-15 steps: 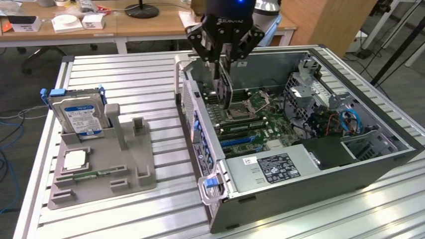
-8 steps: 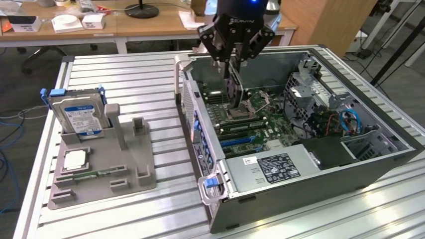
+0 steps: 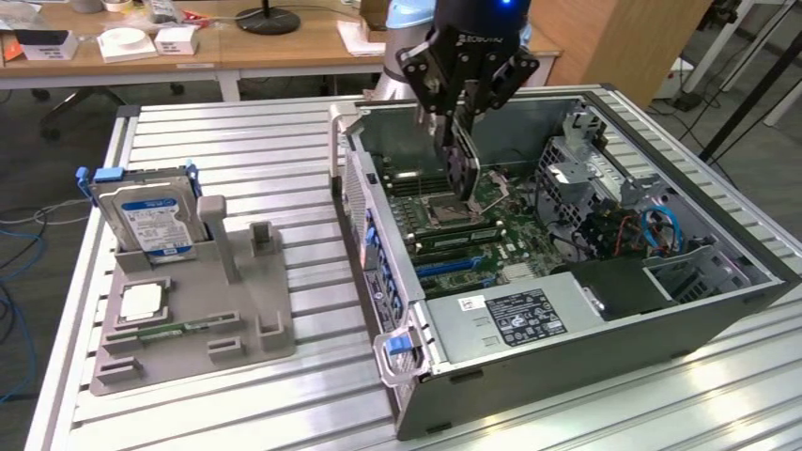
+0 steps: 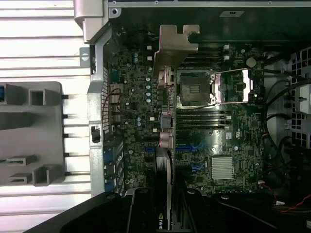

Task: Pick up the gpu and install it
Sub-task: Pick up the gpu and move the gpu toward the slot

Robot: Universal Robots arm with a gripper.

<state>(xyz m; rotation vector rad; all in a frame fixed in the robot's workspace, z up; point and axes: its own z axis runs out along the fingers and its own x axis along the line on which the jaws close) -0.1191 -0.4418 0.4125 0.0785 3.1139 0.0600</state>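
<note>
Wooden desks stand at the back of the room. In front of them is a silver surface made of long metal strips.

On the surface lies an open computer case. You can see the green motherboard inside it. Near the middle of the board is the square processor socket, with its lid up.

The black pincer reaches down into the case. It is closed on the gpu, with one finger on each flat side. The gpu hangs on its edge over the motherboard, close to the socket. I cannot tell if it touches the board.

In the wrist view the gpu looks like a thin strip. Its grey metal end bracket is at the end far from the pincer.

On the exterior view's left, well apart from the case, sits a grey holder. A hard drive with a blue and white label stands in it. A square processor chip and a thin green memory stick lie flat in it.
</note>
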